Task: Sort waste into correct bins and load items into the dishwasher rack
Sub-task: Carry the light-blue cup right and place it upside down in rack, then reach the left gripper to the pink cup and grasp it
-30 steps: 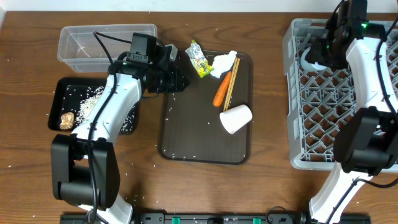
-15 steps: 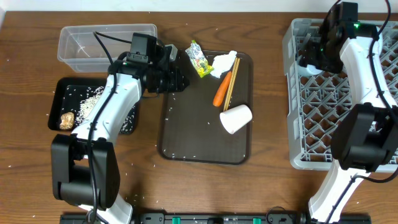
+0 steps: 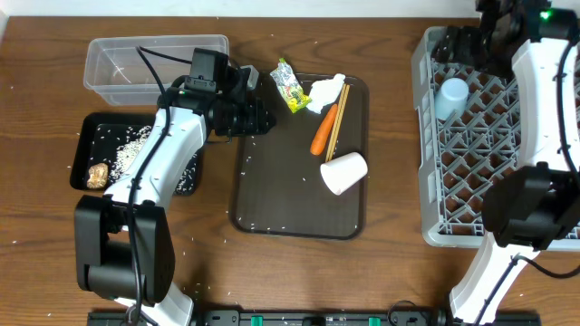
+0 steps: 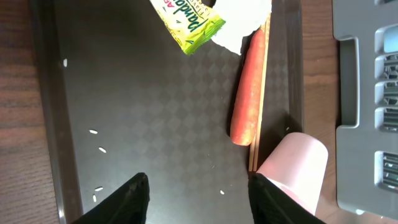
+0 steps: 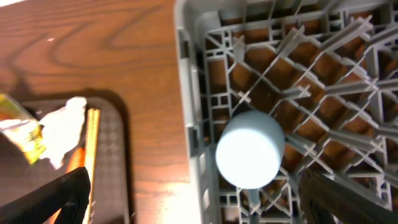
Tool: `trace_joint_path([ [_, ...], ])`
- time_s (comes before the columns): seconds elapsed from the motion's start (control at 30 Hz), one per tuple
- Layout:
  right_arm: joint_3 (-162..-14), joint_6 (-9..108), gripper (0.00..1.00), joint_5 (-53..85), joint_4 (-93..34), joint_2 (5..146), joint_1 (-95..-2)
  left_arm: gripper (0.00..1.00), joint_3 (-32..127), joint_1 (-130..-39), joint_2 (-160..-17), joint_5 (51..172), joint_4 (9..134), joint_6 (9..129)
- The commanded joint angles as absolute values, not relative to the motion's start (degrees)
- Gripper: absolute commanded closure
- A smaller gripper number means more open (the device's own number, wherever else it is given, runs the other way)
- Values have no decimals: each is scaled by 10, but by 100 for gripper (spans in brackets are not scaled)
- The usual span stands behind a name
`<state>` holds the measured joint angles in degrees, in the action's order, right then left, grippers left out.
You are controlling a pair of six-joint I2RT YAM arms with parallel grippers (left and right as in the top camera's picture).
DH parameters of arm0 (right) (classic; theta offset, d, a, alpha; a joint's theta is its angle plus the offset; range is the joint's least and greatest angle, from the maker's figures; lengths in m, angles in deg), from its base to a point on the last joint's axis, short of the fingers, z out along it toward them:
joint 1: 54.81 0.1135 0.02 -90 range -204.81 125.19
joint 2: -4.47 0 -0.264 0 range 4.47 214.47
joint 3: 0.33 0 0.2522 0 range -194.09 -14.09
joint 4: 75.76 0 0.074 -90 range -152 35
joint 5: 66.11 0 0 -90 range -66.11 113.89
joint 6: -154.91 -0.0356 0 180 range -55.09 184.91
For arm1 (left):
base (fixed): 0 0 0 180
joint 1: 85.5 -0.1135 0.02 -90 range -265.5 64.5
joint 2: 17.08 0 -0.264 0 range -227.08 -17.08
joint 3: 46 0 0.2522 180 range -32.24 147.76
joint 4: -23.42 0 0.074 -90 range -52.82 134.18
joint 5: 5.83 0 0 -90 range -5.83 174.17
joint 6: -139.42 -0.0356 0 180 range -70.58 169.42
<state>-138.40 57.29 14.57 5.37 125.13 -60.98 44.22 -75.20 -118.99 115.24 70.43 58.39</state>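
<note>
Both are empty: left gripper (image 4: 199, 196) half-spread, right gripper (image 5: 202, 196) wide apart. I'd pinch the orange carrot (image 4: 247, 93) mid-length, at three o'clock from the left gripper; it looks stiff, smooth, light.

arms (image 3: 154, 163): white shells | joints: black | cables (image 3: 145, 56): black | LED (image 3: 545, 14): green

rack (image 3: 480, 181) right, small cup (image 3: 450, 93) in its far-left part; serving tray (image 3: 281, 181) centre, carrot (image 3: 323, 131) beside chopsticks (image 3: 336, 125) on it; tub (image 3: 109, 68) behind shallow tray (image 3: 91, 122), left.

Lt-blue cup (image 3: 450, 93), grey lattice rack (image 3: 426, 163), orange carrot (image 3: 323, 131), white cup (image 4: 292, 171), dk-brown tray (image 3: 272, 181).
</note>
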Motion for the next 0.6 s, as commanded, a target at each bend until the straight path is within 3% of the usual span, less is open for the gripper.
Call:
trace_joint_path([
  [0.0, -1405, 583, 1, 119, 80, 1255, -607, 46, 437, -736, -1198, 1146, 708, 578],
  [0.27, -1404, 612, 1, 99, 125, 1255, -593, 41, 437, -611, -1198, 1108, 774, 489],
  [0.57, -1403, 611, 1, 99, 126, 1255, -581, 41, 437, -525, -1198, 1044, 810, 659],
])
